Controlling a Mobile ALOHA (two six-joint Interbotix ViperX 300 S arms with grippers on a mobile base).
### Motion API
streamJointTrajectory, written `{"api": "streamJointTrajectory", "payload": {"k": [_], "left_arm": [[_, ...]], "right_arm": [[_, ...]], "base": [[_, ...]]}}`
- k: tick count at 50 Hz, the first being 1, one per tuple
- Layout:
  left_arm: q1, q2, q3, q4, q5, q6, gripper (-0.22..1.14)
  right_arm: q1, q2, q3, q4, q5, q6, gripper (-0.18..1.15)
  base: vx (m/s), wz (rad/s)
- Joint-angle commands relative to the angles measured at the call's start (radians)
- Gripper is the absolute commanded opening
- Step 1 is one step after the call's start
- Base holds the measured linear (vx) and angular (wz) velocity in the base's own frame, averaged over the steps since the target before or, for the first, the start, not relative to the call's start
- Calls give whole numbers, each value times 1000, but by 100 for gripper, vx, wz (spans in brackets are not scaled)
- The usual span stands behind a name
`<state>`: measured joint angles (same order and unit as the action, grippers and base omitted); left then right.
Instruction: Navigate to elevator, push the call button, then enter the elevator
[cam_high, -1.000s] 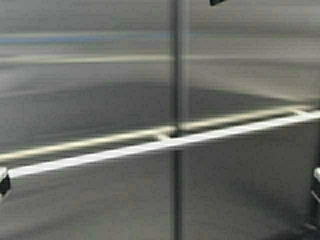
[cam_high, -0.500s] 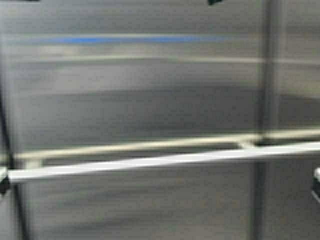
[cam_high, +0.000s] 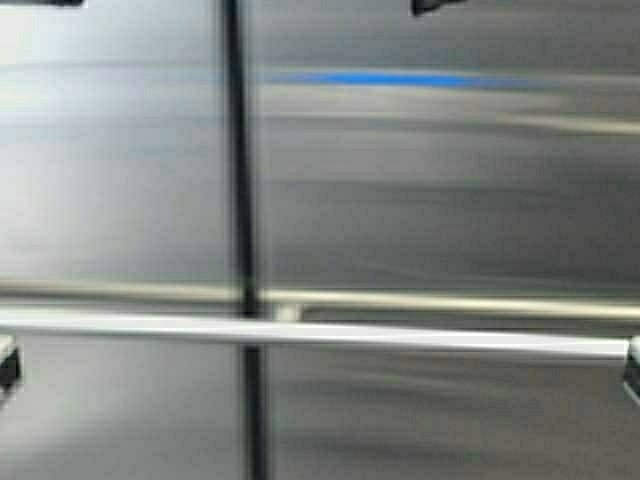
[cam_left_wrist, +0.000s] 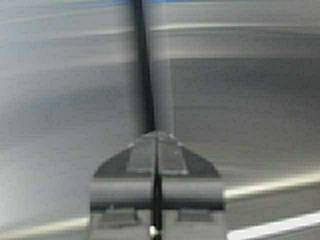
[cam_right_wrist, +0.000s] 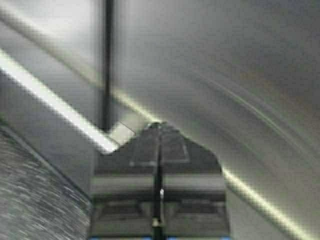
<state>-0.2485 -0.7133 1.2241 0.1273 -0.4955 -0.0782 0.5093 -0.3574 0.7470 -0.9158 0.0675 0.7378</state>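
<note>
- The left gripper (cam_left_wrist: 156, 137), seen in its own wrist view, has its two fingers pressed together with nothing between them, and points at a steel panel seam.
- The right gripper (cam_right_wrist: 159, 127) is likewise closed on nothing, its tip aimed toward the handrail bracket (cam_right_wrist: 121, 132) where it meets the wall.
- In the high view, only small corners of the two arms show at the lower left and lower right edges and at the top edge; both appear parked and take no part in the work.
- Just beyond them runs the round handrail (cam_high: 320, 335), crossing the frame nearly level, with its reflection in the wall just above it.
- Behind the rail stands the elevator (cam_high: 430, 200), here its brushed steel interior wall, split by a dark vertical seam (cam_high: 238, 200) left of centre.
- A thin blue stripe (cam_high: 400, 78) runs across the panel right of the seam, near the top.
- The call button is not in view in any picture.
- The robot appears to be already inside the car, so the step in hand is likely the last of the entry.
- Doing it well probably means slowing the base, stopping short of the rail, and keeping both arms tucked so neither tip strikes the panels.
- No containers are in view.
</note>
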Motion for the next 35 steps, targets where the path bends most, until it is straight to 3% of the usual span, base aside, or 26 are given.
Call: {"api": "streamJointTrajectory", "payload": {"k": [1,35], "left_arm": [[-2,12,-29,-2,-8,3,3],[-2,81,-58,0,-8,-2,3]], "right_arm": [[3,-14,-23,8,-17,0,6],[3,-32,-11,29,2,2,6]], "base": [[3,49],[6,38]]}}
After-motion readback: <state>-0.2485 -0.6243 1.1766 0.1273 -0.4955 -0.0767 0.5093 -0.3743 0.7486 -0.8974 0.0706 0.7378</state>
